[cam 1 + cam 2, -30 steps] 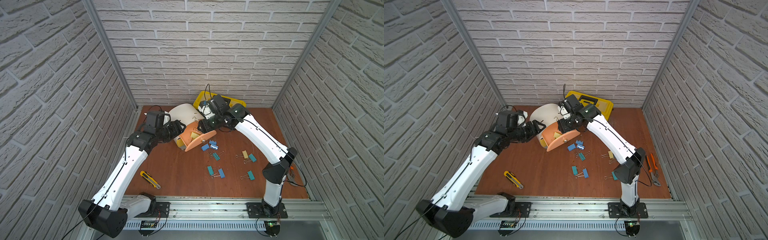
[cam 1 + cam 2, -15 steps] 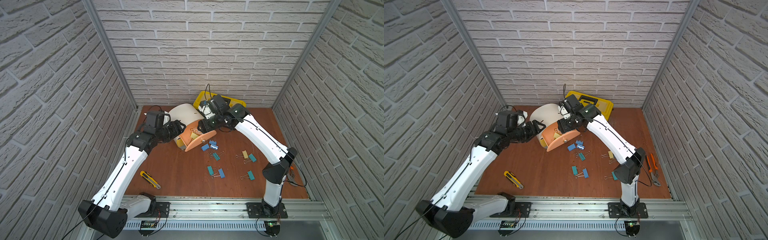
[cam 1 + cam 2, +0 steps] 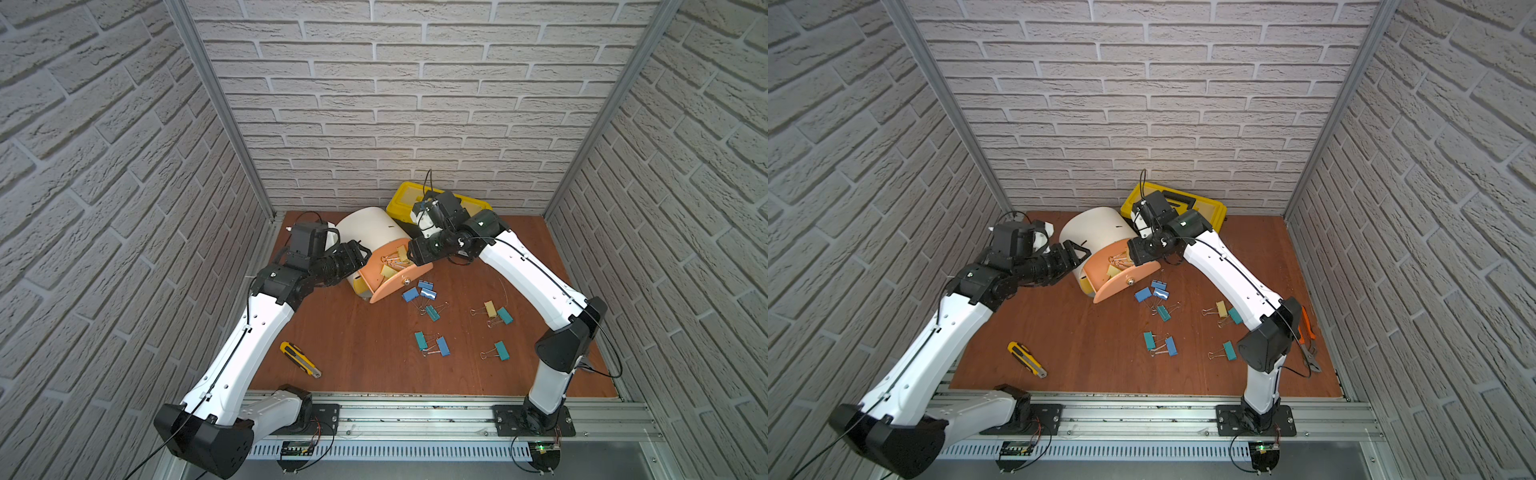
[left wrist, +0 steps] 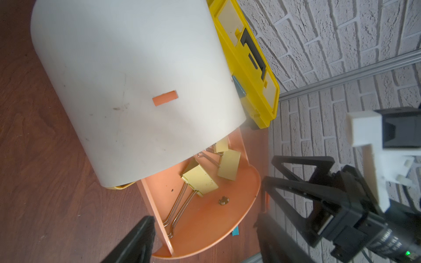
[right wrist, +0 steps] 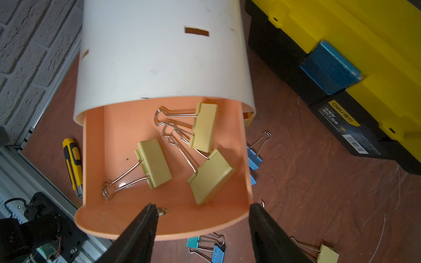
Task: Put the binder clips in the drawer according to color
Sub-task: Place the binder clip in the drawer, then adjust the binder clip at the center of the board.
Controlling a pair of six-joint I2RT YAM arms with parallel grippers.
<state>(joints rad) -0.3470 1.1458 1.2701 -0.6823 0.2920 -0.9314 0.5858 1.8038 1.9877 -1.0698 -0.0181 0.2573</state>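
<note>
The arms are white shells over black joints (thin black cables alongside), tipped with black fingers.

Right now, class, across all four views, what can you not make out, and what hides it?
Back of the peach drawer: both wrist views, roofed by the white cabinet.
Yellow drawer: only a sliver shows, under the peach drawer.
Pliers: in a top view, partly behind the right arm's elbow.
Blue clip: right wrist view, half behind the drawer's side wall.

Pale brick-patterned walls enclose a reddish-brown wooden floor edged by an aluminium rail.
</note>
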